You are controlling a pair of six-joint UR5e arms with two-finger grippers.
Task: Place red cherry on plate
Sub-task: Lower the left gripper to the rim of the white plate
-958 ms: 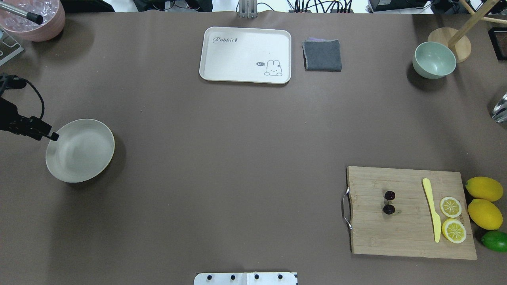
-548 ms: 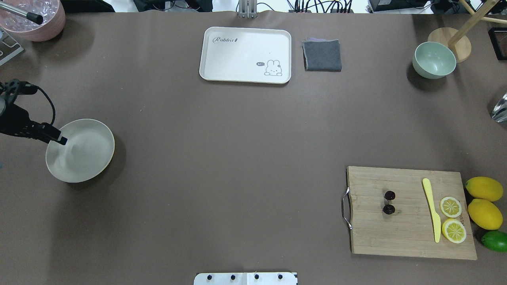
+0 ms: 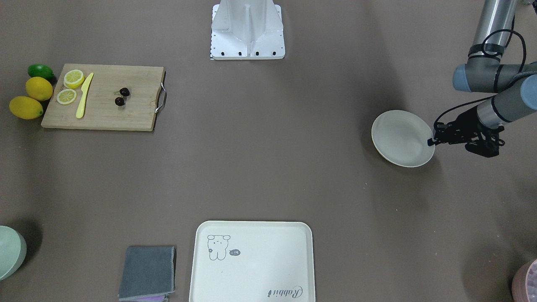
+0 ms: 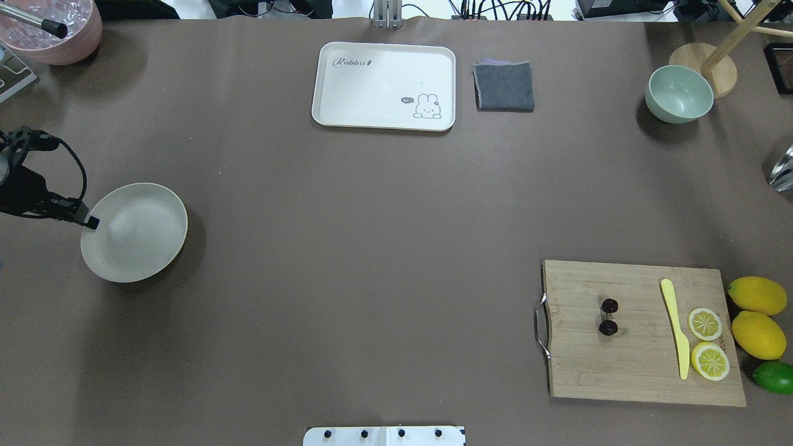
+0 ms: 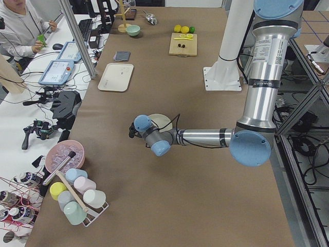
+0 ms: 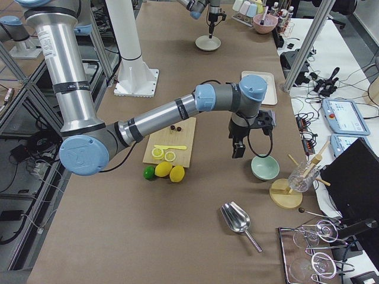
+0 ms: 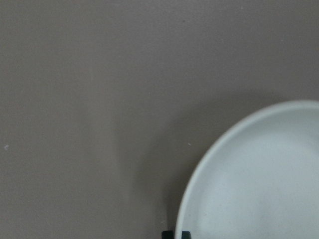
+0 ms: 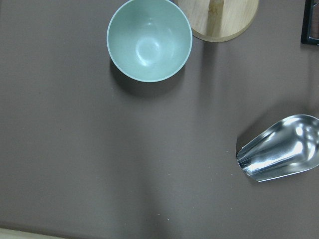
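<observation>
The red cherry [image 4: 608,317], a dark maroon pair, lies on the wooden cutting board [image 4: 619,371] at the front right, also seen across the table as the cherry [image 3: 122,96]. The off-white plate [image 4: 142,238] sits far off at the table's left side. My left gripper [image 4: 91,222] is at the plate's left rim and looks shut on it; in the left wrist view a dark fingertip [image 7: 175,234] pokes out at the plate's edge [image 7: 259,179]. My right gripper [image 6: 237,152] hangs above the table near the green bowl, and I cannot tell whether it is open.
On the board lie a yellow knife [image 4: 676,328] and two lemon slices [image 4: 706,341]; lemons [image 4: 757,316] and a lime [image 4: 774,376] sit beside it. A cream tray [image 4: 384,85], grey cloth [image 4: 504,87], green bowl [image 4: 679,94], metal scoop [image 8: 279,148] and pink bowl [image 4: 56,28] stand along the far side.
The left gripper has come in to the plate's rim, and the plate has shifted a little to the right with it. The cherry and the board have not moved.
</observation>
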